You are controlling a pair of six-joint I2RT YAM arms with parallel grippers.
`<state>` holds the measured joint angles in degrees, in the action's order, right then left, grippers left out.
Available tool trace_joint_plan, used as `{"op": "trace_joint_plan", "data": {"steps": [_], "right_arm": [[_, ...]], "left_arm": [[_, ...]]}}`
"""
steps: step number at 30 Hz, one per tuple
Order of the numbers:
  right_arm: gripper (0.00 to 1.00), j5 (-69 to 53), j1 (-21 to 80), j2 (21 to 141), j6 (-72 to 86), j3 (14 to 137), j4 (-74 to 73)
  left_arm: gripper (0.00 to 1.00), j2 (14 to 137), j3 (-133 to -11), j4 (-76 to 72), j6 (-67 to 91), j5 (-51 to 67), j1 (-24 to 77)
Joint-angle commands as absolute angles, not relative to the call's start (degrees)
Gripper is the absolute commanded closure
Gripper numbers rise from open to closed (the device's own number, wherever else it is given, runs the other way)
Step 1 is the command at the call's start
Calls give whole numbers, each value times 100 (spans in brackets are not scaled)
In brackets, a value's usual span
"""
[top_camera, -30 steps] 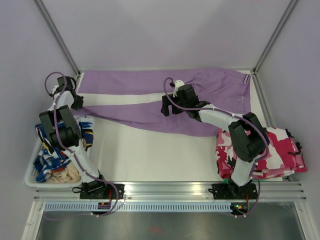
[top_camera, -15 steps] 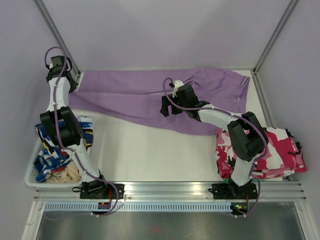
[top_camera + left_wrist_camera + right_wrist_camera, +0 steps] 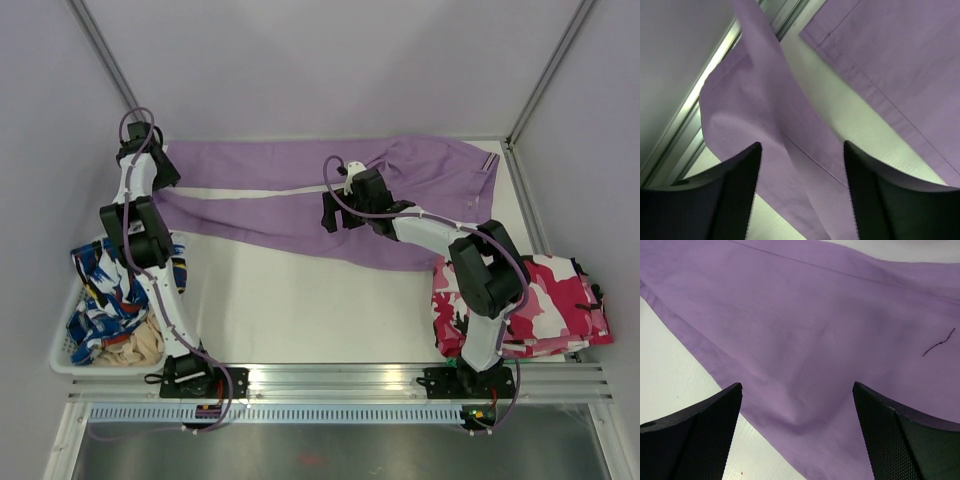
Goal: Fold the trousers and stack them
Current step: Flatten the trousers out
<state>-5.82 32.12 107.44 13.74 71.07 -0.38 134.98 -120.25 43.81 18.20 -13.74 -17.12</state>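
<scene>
Nearest the arm bases, a folded camouflage garment (image 3: 545, 300) sits at the table's (image 3: 300, 300) right edge, and a basket (image 3: 62, 352) of blue-and-white clothing (image 3: 100, 305) hangs off the left. Further out, the right gripper (image 3: 796, 385) hovers wide open over purple cloth, gripping nothing. Across the far side lie the trousers (image 3: 280, 205), waist to the right, legs running left. In the far left corner, the left gripper (image 3: 801, 145) has its jaws parted; a leg end droops between them, seemingly not pinched.

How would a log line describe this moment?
trousers spread, unfolded | left gripper open at leg end | right gripper open above middle
</scene>
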Motion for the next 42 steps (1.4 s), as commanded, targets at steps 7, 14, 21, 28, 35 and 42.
{"op": "trace_joint_plan", "data": {"steps": [7,14,21,28,35,42], "right_arm": [[2,-563,3217,10530,1546,7163,18],[2,-440,3217,9959,1906,6934,-148],[2,596,3217,8678,2503,6268,-336],[2,791,3208,8156,2724,5757,-413],[2,773,3217,8043,2874,5608,-334],[2,748,3217,7822,2892,5150,-44]], "left_arm": [[0,10832,-9758,3033,1994,-1082,-1705],[8,9844,-7991,2356,2093,200,-1705],[24,10185,-7900,2346,1048,616,-1705],[33,10407,-7806,2611,1098,405,-1705],[38,10248,-7278,2391,1625,-209,-1705],[42,9740,-6453,2347,2232,-510,-2055]]}}
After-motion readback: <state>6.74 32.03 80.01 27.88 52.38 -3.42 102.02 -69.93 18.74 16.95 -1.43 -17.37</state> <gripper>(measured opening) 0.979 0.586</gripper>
